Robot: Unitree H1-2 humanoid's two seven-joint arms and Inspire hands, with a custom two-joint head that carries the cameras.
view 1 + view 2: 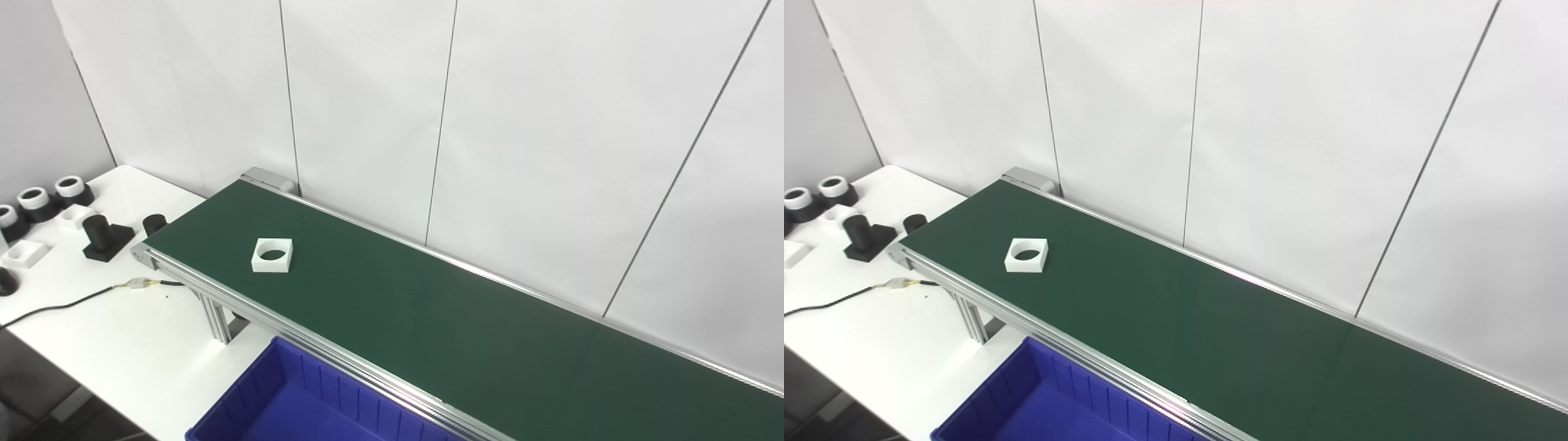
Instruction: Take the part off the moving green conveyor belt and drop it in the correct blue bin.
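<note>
Hands: neither the left hand nor the right hand appears in either head view; whether each is spread or closed cannot be told; no arm enters from the bottom edge, so the reach has evidently not begun.
Part: a white square block with a round through-hole [272,255] lies flat on the belt near its left end, closer to the near rail than to the far one; nothing touches it; its flat lie presents the outer side faces for a pinch from above, a probable reason for approaching downward.
Conveyor: the green conveyor belt [429,312] runs diagonally from upper left to lower right between aluminium rails; its motion cannot be read from a single moment; judged from the task, the part will travel along it, so the grasp should be timed to its passage.
Bin: a blue bin [294,398] sits just below the near rail, at the lower edge of the view and only partly shown; its place beside the belt keeps the carry short; whether it is the correct bin cannot be told.
Table: the white table [122,331] at left carries spare black and white parts [73,211], one black part right beside the belt's left end, and a black cable [55,306] leading to the frame.
Stage: the pick is not yet started.
</note>
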